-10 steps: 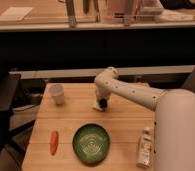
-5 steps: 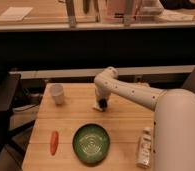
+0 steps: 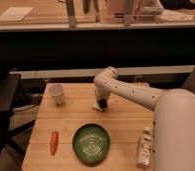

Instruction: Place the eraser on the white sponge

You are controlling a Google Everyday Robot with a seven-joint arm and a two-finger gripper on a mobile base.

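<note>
Low over the far-center of a wooden table (image 3: 121, 117), the robot's white arm (image 3: 136, 94) bends down so that its dark gripper (image 3: 103, 104) hangs right at the tabletop. A small flat white sponge (image 3: 98, 107) shows directly beneath the gripper, peeking out at its near-left edge and apparently touching it. Whether the gripper holds the eraser cannot be told from this view, as the dark tip hides whatever lies within it, and the eraser itself cannot be made out.

To the gripper's left and slightly farther back, well apart from it, stands a round white cup (image 3: 56, 93). Nearer the camera than the gripper, almost straight in front of it, sits a green plate (image 3: 91, 143) with ringed markings. Farther left of the plate, and well to the near-left of the gripper, an orange carrot (image 3: 54, 142) lies lengthwise on the wood. Off to the gripper's near-right, by the table's right edge and beside the robot's white body (image 3: 180, 132), a pale bottle (image 3: 145, 147) lies on the table.
</note>
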